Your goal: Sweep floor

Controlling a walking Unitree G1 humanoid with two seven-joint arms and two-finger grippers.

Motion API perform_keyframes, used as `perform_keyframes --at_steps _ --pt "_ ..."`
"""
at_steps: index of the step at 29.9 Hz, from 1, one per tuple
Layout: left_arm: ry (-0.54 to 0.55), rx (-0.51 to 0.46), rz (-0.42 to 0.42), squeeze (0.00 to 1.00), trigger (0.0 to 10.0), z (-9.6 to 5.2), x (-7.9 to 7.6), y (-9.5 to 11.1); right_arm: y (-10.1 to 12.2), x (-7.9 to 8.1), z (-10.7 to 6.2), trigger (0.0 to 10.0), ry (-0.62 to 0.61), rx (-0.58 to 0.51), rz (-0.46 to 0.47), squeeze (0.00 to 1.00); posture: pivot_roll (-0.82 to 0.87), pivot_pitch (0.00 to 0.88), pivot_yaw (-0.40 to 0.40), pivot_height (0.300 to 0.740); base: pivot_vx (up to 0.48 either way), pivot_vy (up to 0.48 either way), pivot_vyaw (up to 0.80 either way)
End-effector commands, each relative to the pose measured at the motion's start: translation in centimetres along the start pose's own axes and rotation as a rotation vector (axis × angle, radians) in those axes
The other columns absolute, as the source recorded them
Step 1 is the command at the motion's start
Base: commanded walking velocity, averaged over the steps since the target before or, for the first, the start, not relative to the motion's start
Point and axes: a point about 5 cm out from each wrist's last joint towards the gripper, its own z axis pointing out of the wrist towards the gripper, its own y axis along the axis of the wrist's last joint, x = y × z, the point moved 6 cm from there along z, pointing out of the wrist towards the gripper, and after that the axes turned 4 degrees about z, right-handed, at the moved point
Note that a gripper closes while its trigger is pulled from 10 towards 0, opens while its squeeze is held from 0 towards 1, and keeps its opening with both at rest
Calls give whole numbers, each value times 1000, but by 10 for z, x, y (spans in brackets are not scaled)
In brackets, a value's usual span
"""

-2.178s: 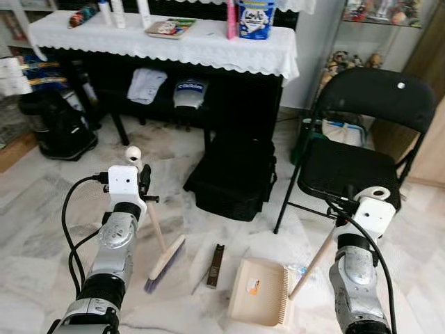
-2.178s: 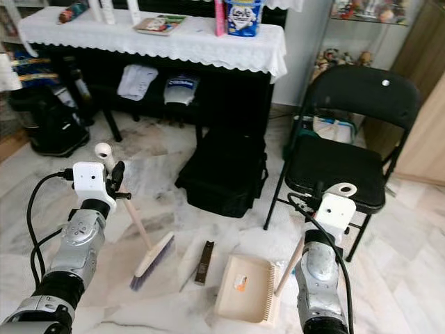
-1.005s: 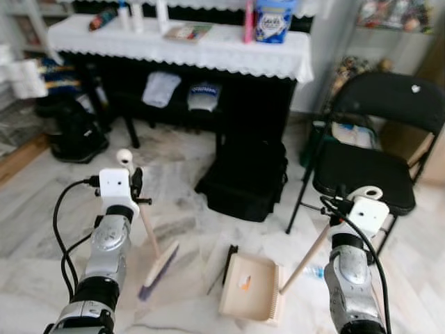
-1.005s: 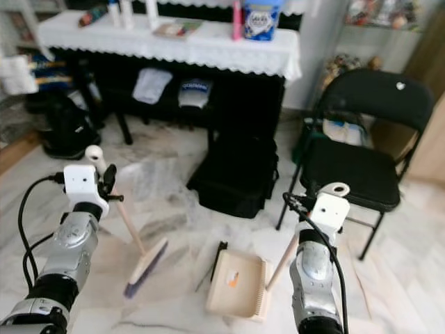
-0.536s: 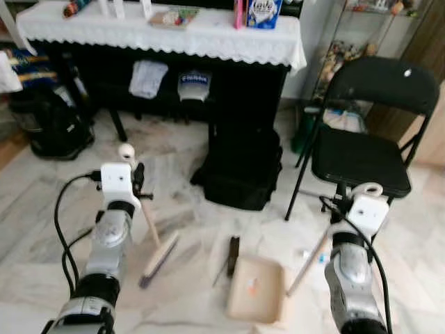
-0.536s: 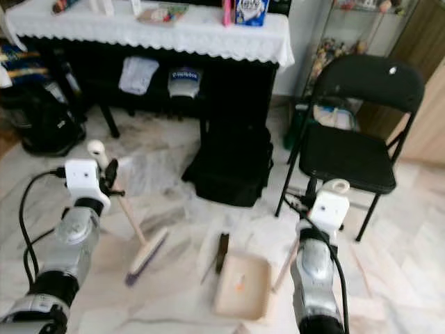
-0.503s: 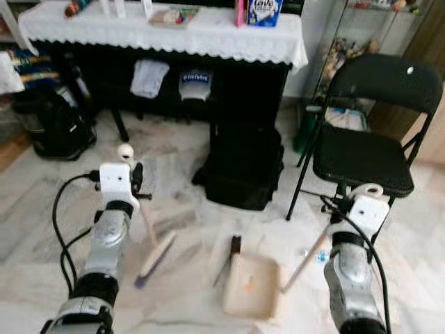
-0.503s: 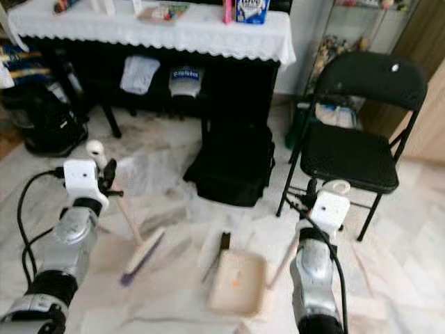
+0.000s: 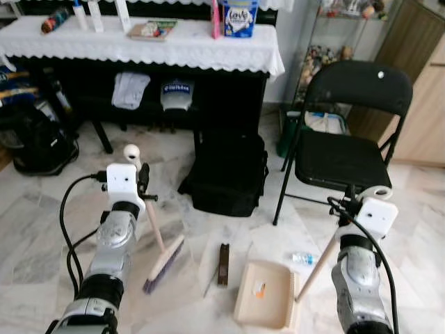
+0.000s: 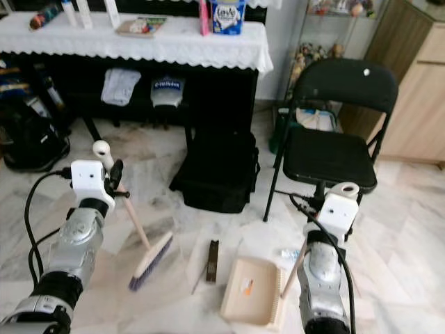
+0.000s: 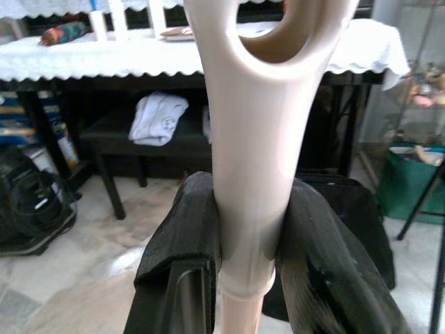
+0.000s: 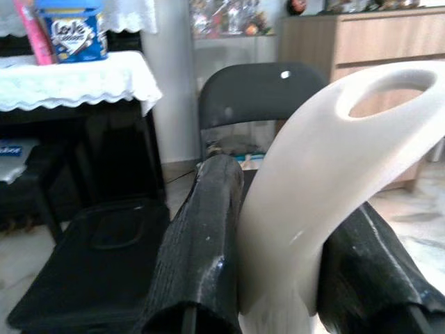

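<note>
My left gripper (image 9: 144,184) is shut on the cream handle (image 11: 252,139) of a broom, its black fingers (image 11: 186,236) pressing either side. The broom's head with purple bristles (image 9: 164,264) rests on the marble floor in front of me. My right gripper (image 9: 346,209) is shut on the long handle (image 12: 313,188) of a cream dustpan (image 9: 265,304), which lies flat on the floor to the right of the broom. A small orange and white sticker is stuck to the pan. A dark flat strip (image 9: 223,255) lies between broom and pan.
A small plastic bottle (image 9: 301,259) lies by the dustpan handle. A black folding chair (image 9: 348,149) stands at the right, a black bag (image 9: 229,170) ahead, and behind it a dark table with a white lace cloth (image 9: 174,49). A wooden cabinet (image 9: 417,104) is far right.
The whole view has swayed and shifted as the camera moved. Both grippers keep their hold; broom, dark strip and dustpan stay in much the same arrangement.
</note>
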Motion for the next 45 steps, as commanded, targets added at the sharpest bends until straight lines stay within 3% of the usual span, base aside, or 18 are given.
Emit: perform_keyframes --at_steps 1,12,45 --pt "4 -37 18 0 10000 3 3 11 12 6 4 10000 12 -48 19 0 32 41 8 740 345 0 0" --pt "5 -39 16 0 10000 3 4 11 13 7 4 10000 14 -49 17 0 31 42 8 740 350 0 0" --pt "8 -29 6 0 10000 1 3 7 11 4 3 10000 4 -40 20 0 28 44 5 740 0 0 0"
